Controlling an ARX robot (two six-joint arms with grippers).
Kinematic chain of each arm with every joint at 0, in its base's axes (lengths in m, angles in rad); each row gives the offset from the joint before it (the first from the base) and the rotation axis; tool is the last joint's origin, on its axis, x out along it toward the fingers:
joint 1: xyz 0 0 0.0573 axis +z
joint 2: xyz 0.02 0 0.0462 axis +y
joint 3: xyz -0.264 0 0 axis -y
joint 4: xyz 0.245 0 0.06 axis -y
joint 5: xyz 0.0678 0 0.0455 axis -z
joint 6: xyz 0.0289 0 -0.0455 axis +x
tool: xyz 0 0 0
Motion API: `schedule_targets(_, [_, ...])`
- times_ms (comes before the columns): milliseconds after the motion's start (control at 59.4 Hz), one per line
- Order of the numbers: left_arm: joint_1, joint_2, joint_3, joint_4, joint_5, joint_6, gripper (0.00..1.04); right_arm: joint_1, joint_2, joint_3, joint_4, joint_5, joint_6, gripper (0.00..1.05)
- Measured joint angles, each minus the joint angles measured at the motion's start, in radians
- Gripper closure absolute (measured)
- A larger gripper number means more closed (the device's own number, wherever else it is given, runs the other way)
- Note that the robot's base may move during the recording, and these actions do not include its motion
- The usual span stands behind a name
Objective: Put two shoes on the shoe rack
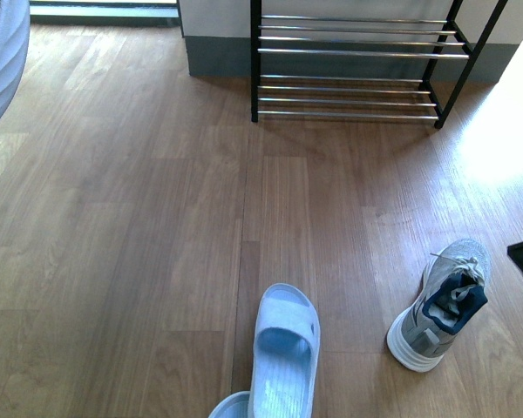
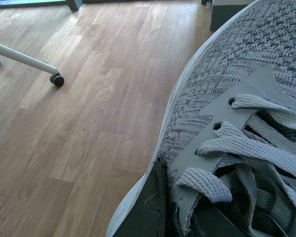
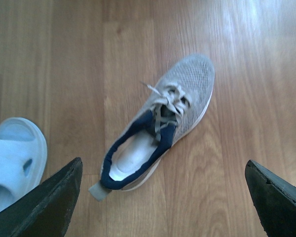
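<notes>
- The left gripper (image 2: 160, 197) is clamped on the raised grey knit sneaker (image 2: 227, 98), one dark finger pressed against its upper beside the laces.
- The right gripper (image 3: 163, 162) hovers with jaws spread wide, holding nothing, above the second grey sneaker (image 3: 160, 126).
- That sneaker stands on its white sole on the wooden floor (image 1: 139, 218).
- A pale blue slide (image 1: 283, 348) lies near it.
- The shoe rack (image 1: 357, 52) stands against the far wall, well apart from the shoes.
</notes>
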Motion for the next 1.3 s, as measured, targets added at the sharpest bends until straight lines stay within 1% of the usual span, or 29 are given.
schedule_targets(185, [0.000, 0.000, 0.000, 0.000, 0.000, 0.000, 1.04, -0.020, 0.228, 0.120, 0.024, 0.008, 0.094, 0.09])
schedule_targets(269, [0.000, 0.000, 0.000, 0.000, 0.000, 0.000, 1.04, -0.025, 0.296, 0.163, 0.025, 0.017, 0.112, 0.09])
schedule_targets(623, [0.000, 0.000, 0.000, 0.000, 0.000, 0.000, 1.04, -0.026, 0.489, 0.279, 0.029, -0.008, 0.207, 0.09])
schedule_targets(859, [0.000, 0.000, 0.000, 0.000, 0.000, 0.000, 1.04, -0.026, 0.607, 0.352, 0.039, -0.006, 0.248, 0.09])
schedule_targets(926, [0.000, 0.000, 0.000, 0.000, 0.000, 0.000, 1.04, -0.023, 0.655, 0.389, 0.056, 0.005, 0.280, 0.09])
schedule_targets(943, [0.000, 0.000, 0.000, 0.000, 0.000, 0.000, 1.04, -0.022, 0.664, 0.397, 0.061, 0.005, 0.290, 0.11])
schedule_targets(1027, [0.000, 0.000, 0.000, 0.000, 0.000, 0.000, 1.04, -0.014, 0.691, 0.428, 0.084, 0.002, 0.320, 0.26])
schedule_targets(1061, [0.000, 0.000, 0.000, 0.000, 0.000, 0.000, 1.04, -0.012, 0.696, 0.433, 0.096, 0.002, 0.322, 0.29])
schedule_targets(1111, [0.000, 0.000, 0.000, 0.000, 0.000, 0.000, 1.04, -0.006, 0.708, 0.447, 0.126, 0.008, 0.325, 0.38])
schedule_targets(1246, [0.000, 0.000, 0.000, 0.000, 0.000, 0.000, 1.04, 0.003, 0.726, 0.477, 0.142, 0.026, 0.325, 0.56])
schedule_targets(1297, [0.000, 0.000, 0.000, 0.000, 0.000, 0.000, 1.04, 0.006, 0.735, 0.488, 0.144, 0.030, 0.325, 0.64])
